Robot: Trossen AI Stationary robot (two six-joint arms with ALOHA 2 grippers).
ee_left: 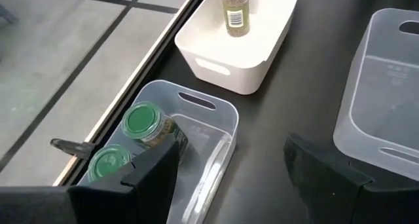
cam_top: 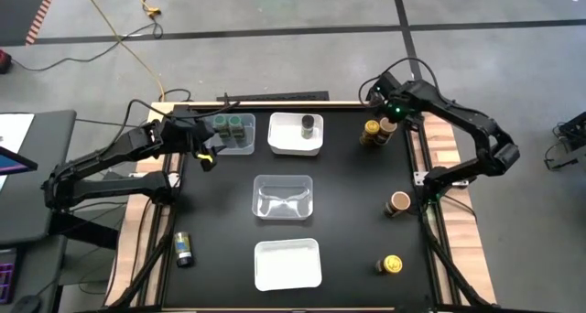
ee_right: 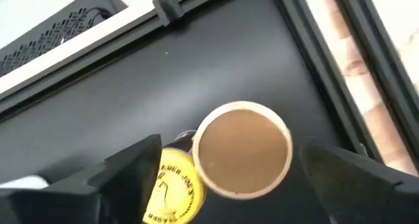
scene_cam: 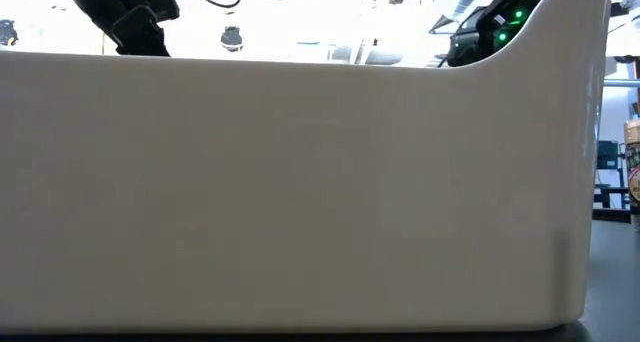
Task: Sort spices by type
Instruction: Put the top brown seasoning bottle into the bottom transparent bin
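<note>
My right gripper (ee_right: 239,178) hangs open over the table's far right part, one finger on each side of a tan-lidded spice jar (ee_right: 242,149), with a gap on both sides. The jar stands upright on the table, and a yellow-lidded jar (ee_right: 171,185) stands right beside it (cam_top: 371,133). My left gripper (ee_left: 226,178) is open with nothing between its fingers, above the near side of a clear tray (ee_left: 196,106) at the far left. Two green-lidded jars (ee_left: 144,122) sit in that tray. A dark-lidded jar (ee_left: 234,11) stands in the white tray (cam_top: 295,144) next to it.
A tan-lidded jar (cam_top: 399,203) and a yellow-lidded jar (cam_top: 391,264) stand along the right side. A dark-lidded jar (cam_top: 185,249) lies at the near left. A clear tray (cam_top: 284,212) sits mid-table, a white tray (cam_top: 287,275) nearer. That tray's wall (scene_cam: 300,202) fills the low view.
</note>
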